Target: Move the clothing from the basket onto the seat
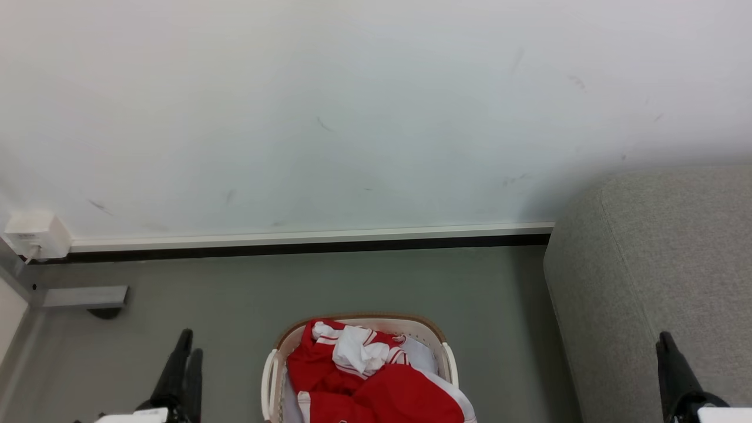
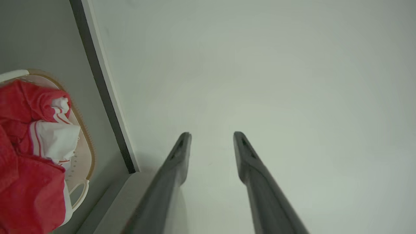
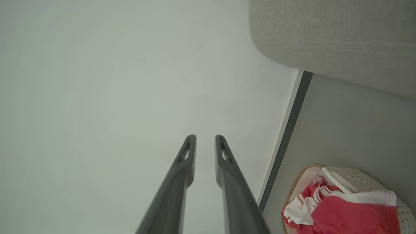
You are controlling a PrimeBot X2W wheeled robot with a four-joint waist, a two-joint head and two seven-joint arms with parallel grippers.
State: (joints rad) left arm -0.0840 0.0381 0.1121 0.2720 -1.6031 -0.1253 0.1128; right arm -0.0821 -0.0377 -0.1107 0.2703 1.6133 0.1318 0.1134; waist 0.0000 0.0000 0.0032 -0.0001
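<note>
The basket, cream-white with a brown rim band, stands on the floor at the bottom centre of the head view. The clothing, red with white trim, lies heaped inside it and bulges over the rim. The seat, a light grey sofa, rises to the right of the basket. My left gripper hangs left of the basket, its fingers apart and empty in the left wrist view. My right gripper is in front of the seat, with a narrow empty gap between its fingers. The wrist views show the basket, the clothing and the seat.
A pale wall with a white and black baseboard runs behind the basket. A white socket box and a grey metal bracket sit at the far left. Grey-green floor surrounds the basket.
</note>
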